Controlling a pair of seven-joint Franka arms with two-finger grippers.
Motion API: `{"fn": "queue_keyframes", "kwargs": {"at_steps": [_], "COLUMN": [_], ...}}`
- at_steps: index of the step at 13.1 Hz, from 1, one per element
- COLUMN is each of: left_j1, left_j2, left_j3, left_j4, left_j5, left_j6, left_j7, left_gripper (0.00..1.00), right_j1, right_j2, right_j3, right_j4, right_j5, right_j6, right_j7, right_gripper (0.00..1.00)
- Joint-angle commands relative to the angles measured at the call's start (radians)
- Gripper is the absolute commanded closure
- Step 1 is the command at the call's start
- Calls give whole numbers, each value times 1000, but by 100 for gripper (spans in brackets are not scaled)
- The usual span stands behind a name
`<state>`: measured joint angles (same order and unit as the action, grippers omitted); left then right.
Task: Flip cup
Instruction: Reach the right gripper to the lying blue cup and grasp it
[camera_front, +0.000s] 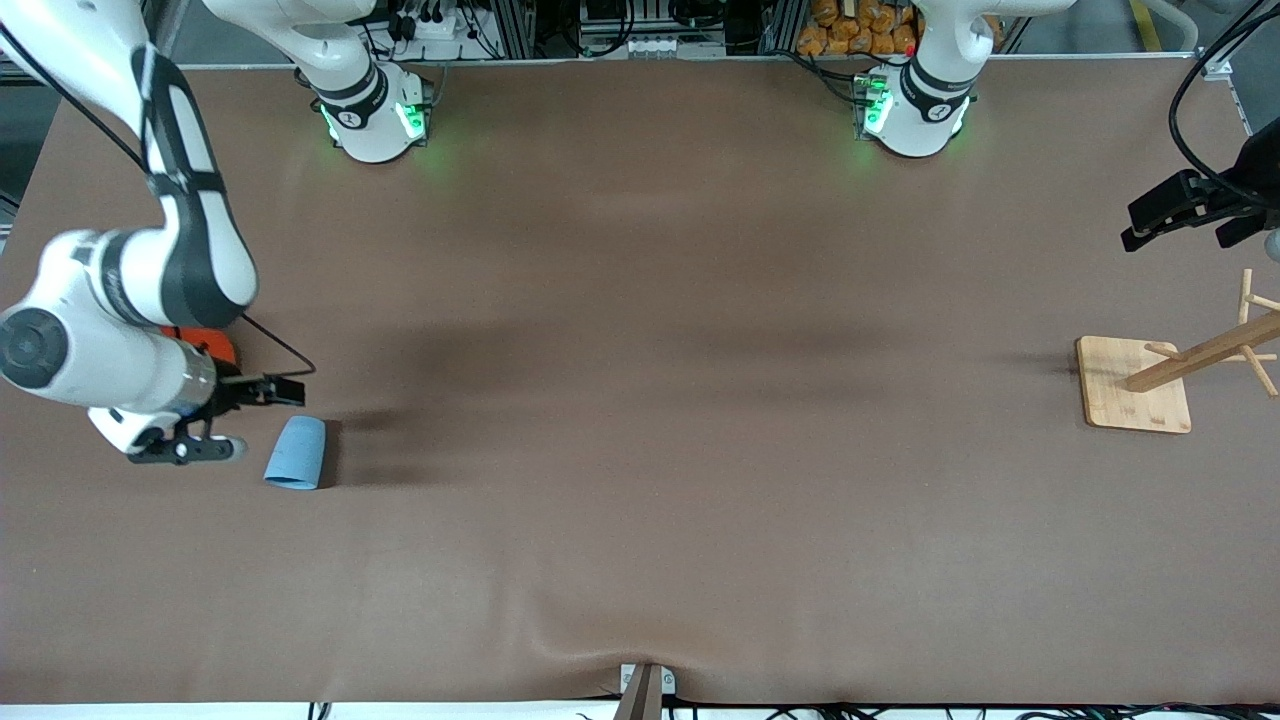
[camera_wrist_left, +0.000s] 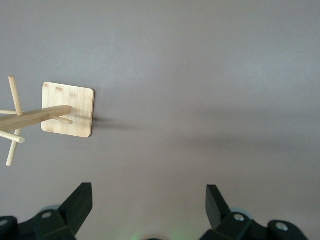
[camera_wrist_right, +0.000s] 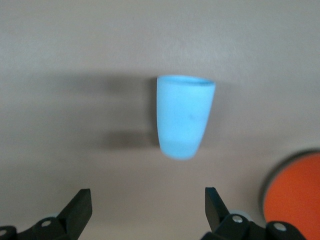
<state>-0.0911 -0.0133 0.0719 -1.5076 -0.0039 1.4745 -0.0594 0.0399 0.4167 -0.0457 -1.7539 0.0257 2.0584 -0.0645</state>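
The cup (camera_front: 295, 453), light blue, lies on its side on the brown table (camera_front: 640, 500) toward the right arm's end, with an orange can (camera_wrist_right: 295, 192) near it. The right gripper (camera_front: 240, 420) hangs just beside the cup, fingers spread wide and holding nothing. The left gripper (camera_front: 1180, 215) waits above the left arm's end near a wooden rack (camera_front: 1180, 375), jaws fully apart and empty.

Brown-covered table (camera_front: 640, 400), soft shadows across it; equipment racks (camera_front: 640, 25) along its edge.
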Motion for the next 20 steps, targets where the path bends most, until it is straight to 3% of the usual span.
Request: {"fn": "queue_keyframes", "kwargs": {"at_steps": [1,11,20], "left_j1": [5,4,7], "left_j2": [1,7,9], "left_j3": [-1,-1,-1], "left_j4": [9,7,7], "left_j5": [-14,-14,-16], "left_j6": [-19,-25,-26], "left_j7": [16,20,26], "left_gripper": [0,0,0], "right_j1": [-15,-37,-83], "right_j2": [86,228,243], "right_j3": [-3,-6,-6], "right_j4": [17,16,-1], "right_j5": [14,0,0], "right_j6": [112,298,328], "right_j7": [-60,-89,-455], "right_gripper": [0,0,0]}}
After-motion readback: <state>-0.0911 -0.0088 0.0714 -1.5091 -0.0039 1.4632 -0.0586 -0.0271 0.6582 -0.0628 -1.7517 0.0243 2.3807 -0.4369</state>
